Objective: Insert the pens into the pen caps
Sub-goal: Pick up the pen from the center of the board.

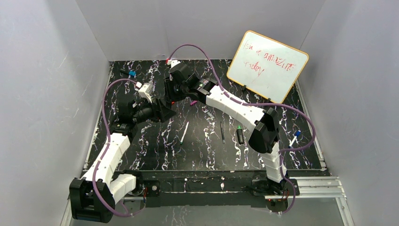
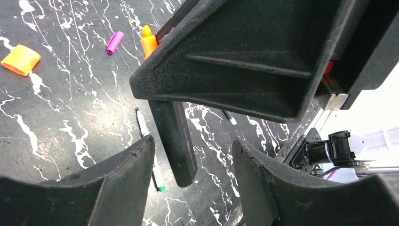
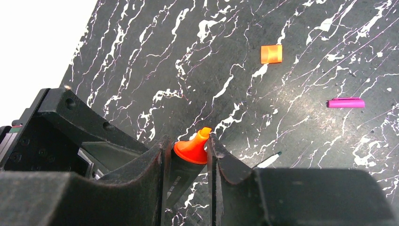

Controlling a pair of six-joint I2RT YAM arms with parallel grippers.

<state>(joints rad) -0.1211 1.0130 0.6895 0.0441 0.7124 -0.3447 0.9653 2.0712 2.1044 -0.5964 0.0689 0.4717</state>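
Fingers of the right claw are clamped on a black marker just under its orange tip, well left of the whiteboard as seen from above. The barrel's far end reaches between the fingers of the left claw, which stand apart with a gap on either side and do not touch it. An orange cap and a purple cap lie loose on the table, apart from each other; the purple one sits between the claws and the whiteboard. In front of the whiteboard, toward the arm bases, lies a green-tipped marker; then, each further left of the whiteboard, a dark pen and a white pen. A blue-ended pen lies in front of the whiteboard's right corner, and a blue cap lies far left of it by the rear table edge.
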